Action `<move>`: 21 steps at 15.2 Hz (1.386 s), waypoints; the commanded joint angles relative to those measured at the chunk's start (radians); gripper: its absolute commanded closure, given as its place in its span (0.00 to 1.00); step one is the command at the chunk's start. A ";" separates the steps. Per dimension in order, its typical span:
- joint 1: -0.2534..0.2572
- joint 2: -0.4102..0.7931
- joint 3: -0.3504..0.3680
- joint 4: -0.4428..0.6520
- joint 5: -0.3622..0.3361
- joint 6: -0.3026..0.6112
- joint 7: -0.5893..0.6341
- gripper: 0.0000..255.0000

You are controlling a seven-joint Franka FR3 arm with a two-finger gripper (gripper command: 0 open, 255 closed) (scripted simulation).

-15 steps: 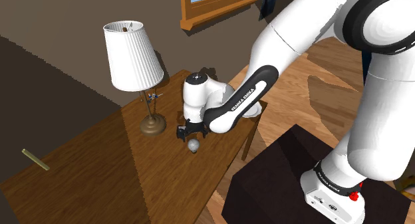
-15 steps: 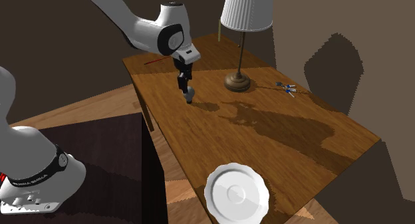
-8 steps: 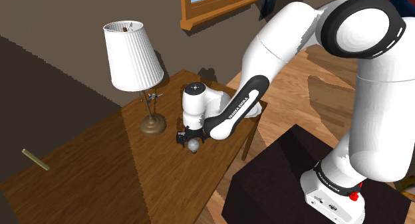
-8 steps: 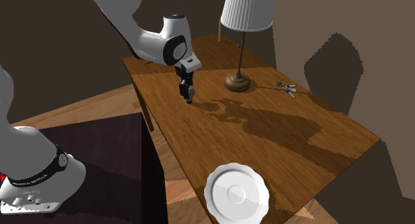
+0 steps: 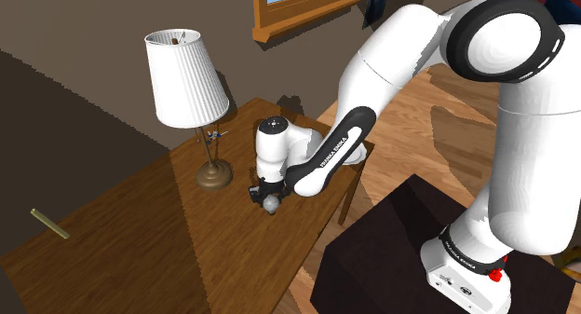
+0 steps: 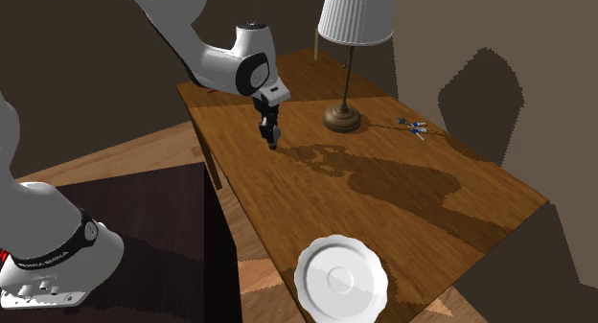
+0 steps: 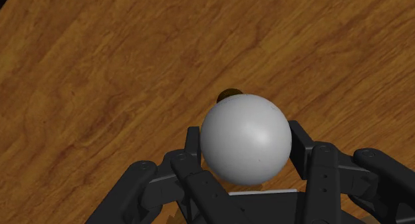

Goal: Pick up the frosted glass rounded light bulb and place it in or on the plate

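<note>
Your gripper point(image 7: 245, 141) hugs the white bulb point(image 7: 246, 133) from both sides so it cannot roll. The plate point(image 6: 341, 275) sits far from the gripper.

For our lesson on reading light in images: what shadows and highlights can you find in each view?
Second exterior view: a broad dark shadow spreads over the table from the gripper and bulb towards that view's right. Shoulder view: a darker band of shade covers the table's left end. Wrist view: the light bulb shows a soft sheen, no hard glare.
</note>
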 commanded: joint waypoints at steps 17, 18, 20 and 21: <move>-0.047 -0.098 0.062 -0.016 0.079 -0.078 -0.059 1.00; -0.052 -0.110 0.069 -0.017 0.090 -0.088 -0.067 1.00; -0.062 -0.134 0.082 -0.018 0.111 -0.109 -0.082 1.00; -0.066 -0.146 0.088 -0.018 0.121 -0.119 -0.090 1.00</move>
